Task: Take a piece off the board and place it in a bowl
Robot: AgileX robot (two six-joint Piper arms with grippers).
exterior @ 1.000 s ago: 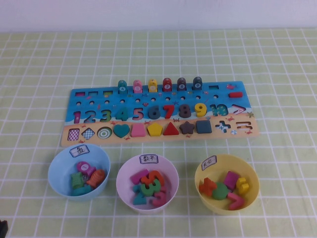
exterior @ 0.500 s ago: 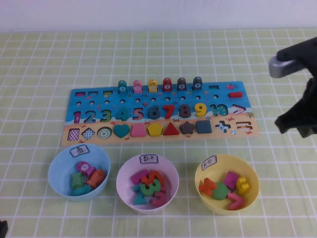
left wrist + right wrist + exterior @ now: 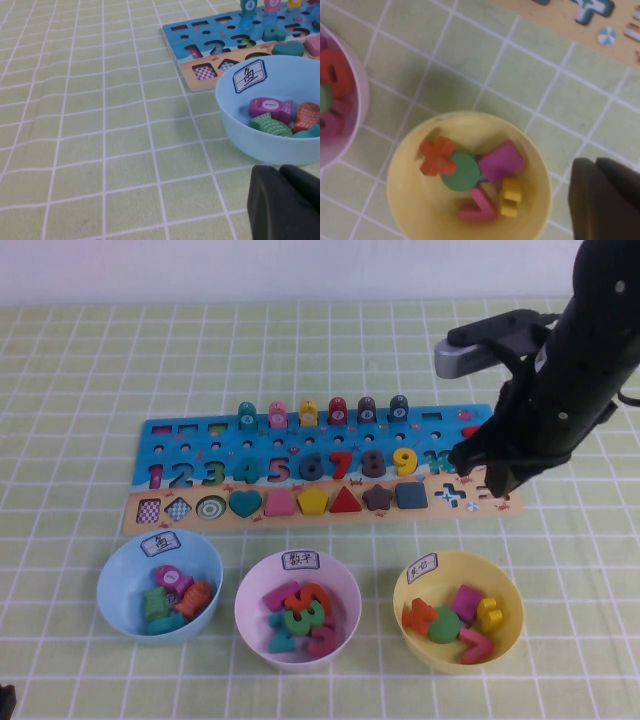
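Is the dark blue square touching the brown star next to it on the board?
Apart. In the high view, a thin strip of tan board shows between the dark blue square and the brown star.

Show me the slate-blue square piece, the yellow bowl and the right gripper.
slate-blue square piece (image 3: 411, 496), high view, middle of its top face.
yellow bowl (image 3: 409, 590), high view, rim beside the label.
right gripper (image 3: 497, 480), high view, shut fingertips above the board's right end.
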